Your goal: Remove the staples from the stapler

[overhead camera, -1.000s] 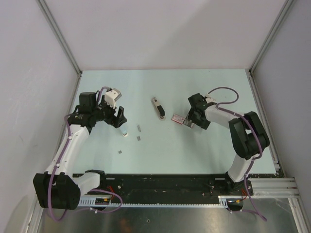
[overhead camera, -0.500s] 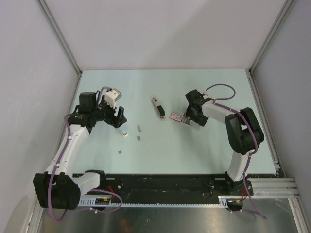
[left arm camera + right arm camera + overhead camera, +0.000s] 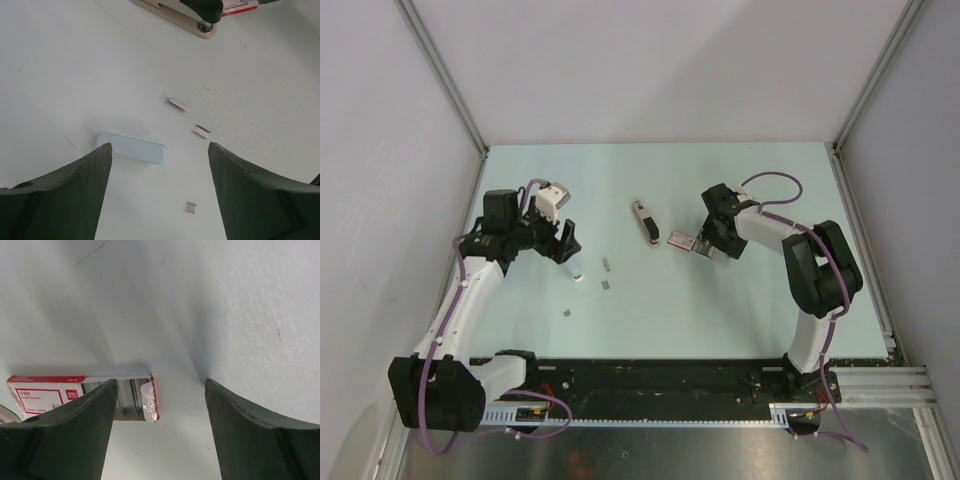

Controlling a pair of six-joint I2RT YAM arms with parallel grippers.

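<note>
The stapler [image 3: 645,222], dark with a beige base, lies on the table's middle; it also shows at the top of the left wrist view [image 3: 186,14]. Three short grey staples strips lie to its left [image 3: 606,264] [image 3: 608,284] [image 3: 567,313]; in the left wrist view they show ahead of the fingers [image 3: 179,104] [image 3: 201,131] and between them [image 3: 190,207]. My left gripper [image 3: 567,243] is open and empty, next to a pale blue oblong piece [image 3: 132,147]. My right gripper [image 3: 712,247] is open and empty, over the open end of the red-and-white staple box [image 3: 80,396].
The staple box [image 3: 685,242] lies right of the stapler, with full staple strips showing inside it [image 3: 127,397]. The pale blue piece [image 3: 576,274] lies by the left gripper. Grey walls with metal corner posts enclose the table on three sides.
My right gripper has shifted a little left and away, along with the staple box. The left arm, the stapler and the loose staples have not moved.
</note>
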